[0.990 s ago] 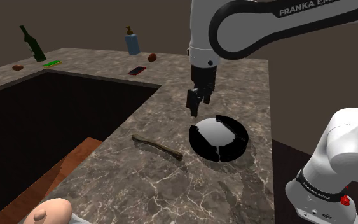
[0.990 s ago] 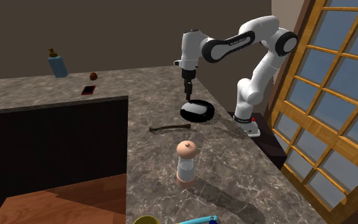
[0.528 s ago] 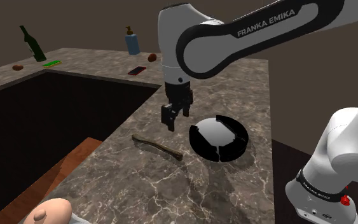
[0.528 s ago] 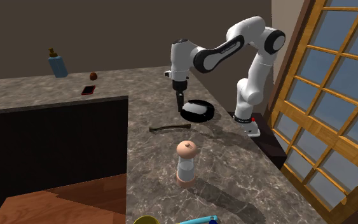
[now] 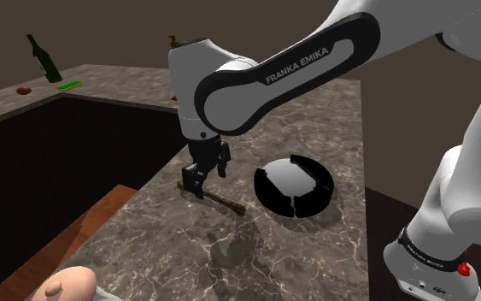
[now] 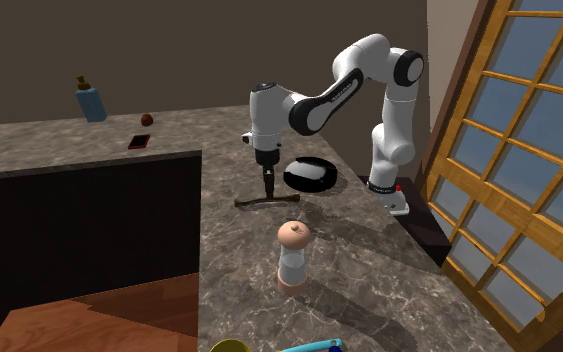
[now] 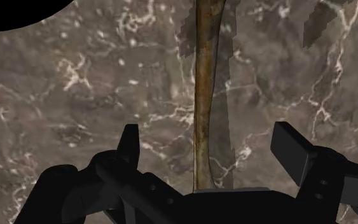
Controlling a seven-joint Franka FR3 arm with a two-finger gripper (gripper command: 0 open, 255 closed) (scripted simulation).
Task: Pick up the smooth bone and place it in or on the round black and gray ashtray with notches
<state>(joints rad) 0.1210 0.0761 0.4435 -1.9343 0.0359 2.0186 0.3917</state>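
The bone [image 5: 227, 204] is a thin, dark brown, slightly curved stick lying flat on the marble counter [image 5: 255, 256]. To its right in the shoulder view sits the round black ashtray [image 5: 292, 185] with notches in its rim. My gripper [image 5: 197, 181] hangs low over the bone's left end, pointing straight down. In the second exterior view the gripper [image 6: 268, 190] stands just above the bone [image 6: 267, 203], with the ashtray [image 6: 311, 175] right behind it. The wrist view has the bone [image 7: 206, 95] running between my fingers [image 7: 130, 143], which stand wide apart and do not touch it.
A grinder with a rounded wooden top [image 6: 292, 255] stands on the counter nearer the second exterior camera. A deep dark recess [image 5: 76, 162] drops off beside the bone. A blue bottle [image 6: 91, 103], a red phone [image 6: 140, 142] and a green bottle [image 5: 43, 58] lie on the far counter.
The arm swung from above the ashtray to the shoulder view's left and came down over the bone. The fingers stayed apart; bone and ashtray did not move.
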